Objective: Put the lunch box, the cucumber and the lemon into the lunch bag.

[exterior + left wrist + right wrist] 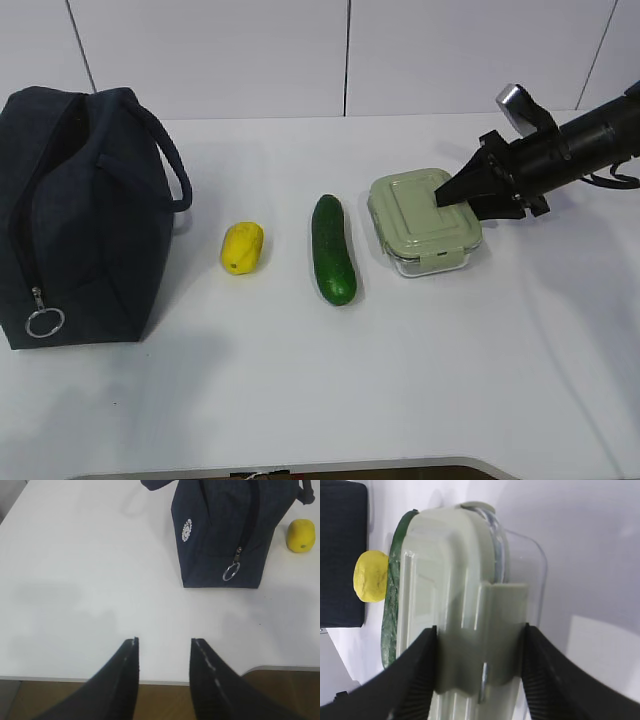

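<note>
We see a plain white table (300, 380) filling most of the exterior view, its near edge rounded at the corner. Behind it stands a wall (220, 50) of pale grey-white panels split by thin dark vertical seams. Soft, even light leaves faint shadows on the tabletop. Below the table edge, the left wrist view shows a brown wooden floor (160, 700).

The worktop (300, 390) is plain white; the bag (85, 215) is dark navy, with a small white round emblem (187, 530) on one face and a silver metal ring (45, 322) on its zip; the lemon (242, 247) is bright yellow; the cucumber (333, 249) is dark glossy green; the box (424, 221) is clear with a pale sage-green lid; both claws, right (445, 197) and left (164, 652), are black.
</note>
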You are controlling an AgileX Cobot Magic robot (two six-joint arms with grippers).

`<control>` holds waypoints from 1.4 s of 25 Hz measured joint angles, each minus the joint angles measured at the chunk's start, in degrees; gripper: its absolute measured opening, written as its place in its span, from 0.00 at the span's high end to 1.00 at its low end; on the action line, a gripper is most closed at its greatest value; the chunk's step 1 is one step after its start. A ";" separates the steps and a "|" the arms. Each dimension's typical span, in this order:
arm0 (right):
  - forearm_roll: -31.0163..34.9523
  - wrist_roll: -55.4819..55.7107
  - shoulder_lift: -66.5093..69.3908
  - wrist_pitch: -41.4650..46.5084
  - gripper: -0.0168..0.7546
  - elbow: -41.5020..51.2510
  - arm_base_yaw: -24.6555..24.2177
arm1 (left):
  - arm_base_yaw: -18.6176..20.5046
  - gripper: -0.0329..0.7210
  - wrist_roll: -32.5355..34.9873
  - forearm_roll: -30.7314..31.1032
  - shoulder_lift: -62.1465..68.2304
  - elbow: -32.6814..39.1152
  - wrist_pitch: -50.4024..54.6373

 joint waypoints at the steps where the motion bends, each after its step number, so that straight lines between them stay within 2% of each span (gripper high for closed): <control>1: 0.04 0.51 0.00 0.00 0.48 0.00 0.00 | 0.00 0.64 0.00 0.00 0.00 0.00 0.00; 13: 0.46 7.68 0.00 -0.11 0.49 0.00 0.00 | 0.00 0.64 0.00 0.00 0.00 0.00 0.00; 35: 1.62 8.93 0.10 -0.83 0.49 0.00 0.00 | 0.00 0.64 0.00 0.00 0.00 0.00 0.00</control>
